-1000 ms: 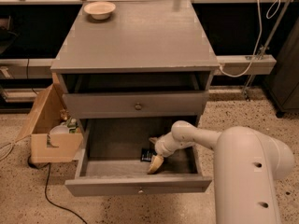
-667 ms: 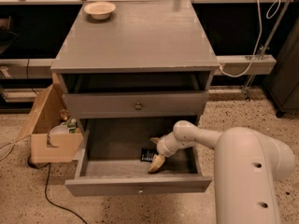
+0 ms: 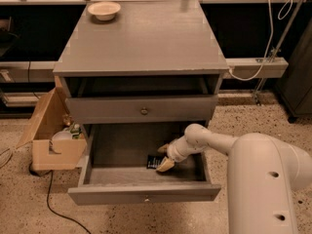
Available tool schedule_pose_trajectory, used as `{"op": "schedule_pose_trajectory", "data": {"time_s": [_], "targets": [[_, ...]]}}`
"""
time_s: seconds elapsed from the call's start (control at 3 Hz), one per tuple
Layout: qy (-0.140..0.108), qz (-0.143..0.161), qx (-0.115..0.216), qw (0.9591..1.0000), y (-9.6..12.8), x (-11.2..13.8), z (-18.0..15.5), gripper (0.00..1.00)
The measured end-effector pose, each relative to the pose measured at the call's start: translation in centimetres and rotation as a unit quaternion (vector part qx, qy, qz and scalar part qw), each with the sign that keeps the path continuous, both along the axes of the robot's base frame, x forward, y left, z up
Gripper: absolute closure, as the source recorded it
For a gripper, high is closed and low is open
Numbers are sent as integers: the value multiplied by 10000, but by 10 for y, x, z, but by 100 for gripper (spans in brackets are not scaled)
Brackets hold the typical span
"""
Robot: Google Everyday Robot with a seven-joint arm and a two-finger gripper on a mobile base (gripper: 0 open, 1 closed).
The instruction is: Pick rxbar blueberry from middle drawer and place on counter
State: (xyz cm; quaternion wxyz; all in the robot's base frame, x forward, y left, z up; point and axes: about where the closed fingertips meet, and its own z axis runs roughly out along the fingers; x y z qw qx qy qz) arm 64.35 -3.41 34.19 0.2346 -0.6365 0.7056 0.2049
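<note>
The middle drawer (image 3: 97,195) is pulled open, low at the front of the grey cabinet. The rxbar blueberry (image 3: 152,161), a small dark bar, lies flat on the drawer floor right of the middle. My gripper (image 3: 161,159) reaches into the drawer from the right. Its tan fingers (image 3: 165,165) are spread, one behind the bar's right end and one in front of it. I cannot tell if they touch the bar. The counter (image 3: 141,38) is the cabinet's flat grey top.
A cream bowl (image 3: 104,9) stands at the counter's back left. The drawer with a brassy knob (image 3: 144,111) above is closed. An open cardboard box (image 3: 54,143) of items sits on the floor left of the cabinet. My white arm (image 3: 263,179) fills the lower right.
My gripper has shifted slightly back in the drawer, closer to the bar's right end. The bar and the drawer have not moved.
</note>
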Motion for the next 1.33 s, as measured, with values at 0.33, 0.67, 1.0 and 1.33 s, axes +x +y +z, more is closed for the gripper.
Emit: {"op": "schedule_pose_trajectory", "data": {"time_s": [0.33, 0.67, 1.0, 1.33], "targets": [[0, 0, 0, 10000, 0, 0, 9, 88], [-199, 45, 244, 9995, -3, -9, 36, 100], [-551, 177, 855, 9947, -18, -27, 91, 100], [-885, 420, 1436, 9848, -40, -42, 150, 100]]}}
